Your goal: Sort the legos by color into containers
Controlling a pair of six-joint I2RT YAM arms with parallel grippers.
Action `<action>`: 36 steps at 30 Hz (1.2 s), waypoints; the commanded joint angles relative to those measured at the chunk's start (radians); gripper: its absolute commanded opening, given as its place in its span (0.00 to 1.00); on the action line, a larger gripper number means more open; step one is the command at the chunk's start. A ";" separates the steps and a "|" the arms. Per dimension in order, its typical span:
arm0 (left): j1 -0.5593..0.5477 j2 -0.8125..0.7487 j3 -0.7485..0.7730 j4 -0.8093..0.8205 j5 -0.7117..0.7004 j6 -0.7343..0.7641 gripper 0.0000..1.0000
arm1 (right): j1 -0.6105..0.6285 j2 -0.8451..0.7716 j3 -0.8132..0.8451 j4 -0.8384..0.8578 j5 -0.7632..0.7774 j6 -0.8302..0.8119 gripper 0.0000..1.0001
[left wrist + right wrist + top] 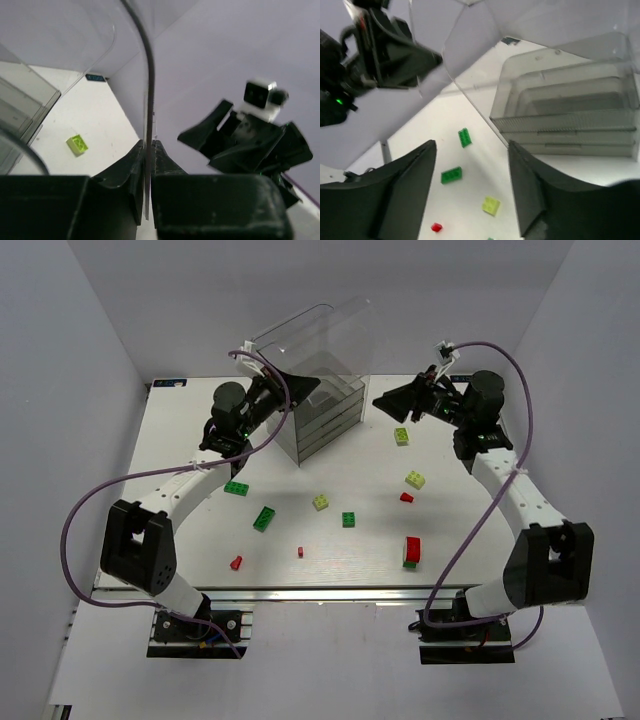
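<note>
White tabletop (330, 565), white walls on every side, and the legos lie loose across the middle of the overhead view. Dark green bricks (264, 518) sit left of centre, yellow-green bricks (415, 479) toward the right and small red bricks (236, 562) low down, plus a red-on-green stack (411, 551) at lower right. None sorted yet, by the look of it: from the right wrist view the drawers (570, 117) appear empty.

The drawer unit (330, 418) sits at upper centre, and its clear hood (310, 335) is tipped up and back above it. Why? Look at the left gripper (298, 388). In its own wrist view the fingers (125, 175) are pinched nearly together on the thin edge of that hood, so I'd judge it is holding the cover out of the way to leave the drawers reachable. The left arm runs from lower left up to the unit, forearm stretched, wrist raised at the hood's edge.

Over at upper right, the right gripper (392, 402) hangs just beside the unit and points left toward it. Its fingers are spread wide with nothing between them, and one yellow-green brick lies just below it in frame. The right arm bends up from lower right, elbow out, wrist held high. My read: the opening step is in hand, with the first pick to come.
</note>
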 commanded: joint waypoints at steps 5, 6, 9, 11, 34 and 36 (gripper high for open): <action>0.000 -0.046 0.104 0.093 -0.080 -0.098 0.17 | -0.033 -0.079 -0.050 -0.384 0.221 -0.447 0.40; 0.000 -0.039 0.111 0.100 -0.080 -0.104 0.16 | -0.042 -0.058 -0.039 -0.420 0.249 -0.456 0.38; 0.000 -0.036 0.126 0.097 -0.086 -0.123 0.16 | -0.043 0.008 0.001 -0.530 0.349 -0.476 0.51; 0.000 -0.036 0.126 0.096 -0.087 -0.132 0.17 | -0.046 0.045 0.027 -0.572 0.406 -0.488 0.63; 0.009 -0.056 0.092 0.096 -0.106 -0.160 0.17 | 0.010 0.665 0.519 -0.765 0.835 -0.640 0.75; 0.009 -0.057 0.089 0.099 -0.109 -0.161 0.17 | 0.012 0.688 0.528 -0.764 0.838 -0.642 0.74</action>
